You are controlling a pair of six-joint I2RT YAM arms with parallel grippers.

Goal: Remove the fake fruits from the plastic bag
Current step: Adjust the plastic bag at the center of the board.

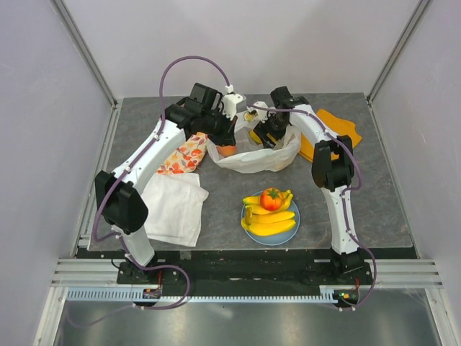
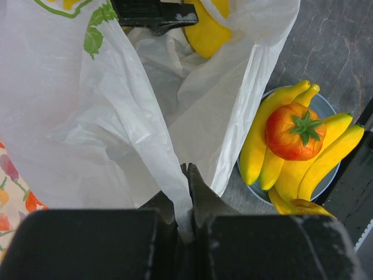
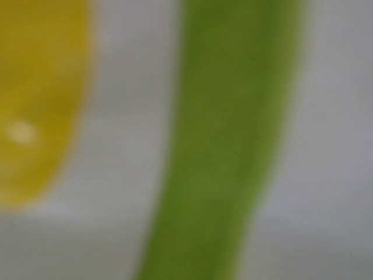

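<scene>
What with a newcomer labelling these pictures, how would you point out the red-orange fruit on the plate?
On the grey table, find the light-blue plate near the front edge. The red-orange fruit sits atop the yellow bananas: the only round thing on it, with a green star-shaped top.

We see the top view evenly and brightly lit from above, sharp throughout. The arms throw only faint, soft-edged shadows on the grey tabletop [image 1: 382, 202]. The white plastic bag [image 1: 259, 160] is close to washed out, and the bananas [image 1: 272, 225] carry small glossy highlights. The frame posts lean outward toward the corners.

In the left wrist view, light glows through the bag's film. The red-orange fruit [image 2: 294, 131] is crisp with pale glints, while the left claw [image 2: 186, 175] at the bottom edge is dark and slightly soft.

The right wrist view is wholly out of focus: a yellow patch [image 3: 35, 116] with one white glare spot, a green band [image 3: 227, 140], pale grey around.
</scene>
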